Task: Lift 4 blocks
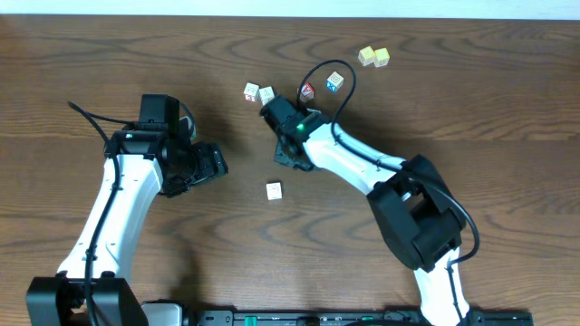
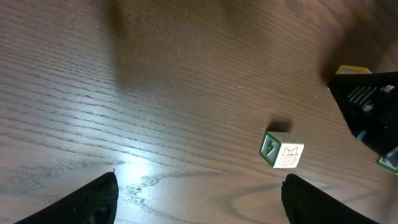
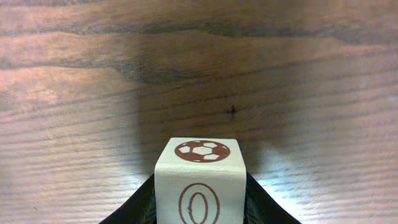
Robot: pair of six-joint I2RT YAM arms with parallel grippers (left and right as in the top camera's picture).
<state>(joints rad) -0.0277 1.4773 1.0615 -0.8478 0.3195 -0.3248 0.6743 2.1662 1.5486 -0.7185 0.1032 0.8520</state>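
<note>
Two pale blocks [image 1: 251, 91] [image 1: 266, 94] sit side by side at the table's far middle. Another block [image 1: 274, 191] lies alone nearer the front; the left wrist view shows this block [image 2: 281, 150] with a green face, ahead and to the right of my open left gripper [image 2: 199, 205] [image 1: 213, 163]. My right gripper [image 1: 292, 156] points down between them. In the right wrist view its fingers press both sides of a cream block [image 3: 199, 180] marked with a football and an "0". I cannot tell whether it touches the table. The overhead view hides it.
A red-faced cube [image 1: 307, 91] and a blue-faced cube [image 1: 335, 81] lie just beyond the right wrist. Two yellowish cubes [image 1: 366, 55] [image 1: 381, 58] sit farther back right. The right arm's black cable loops over the red and blue cubes.
</note>
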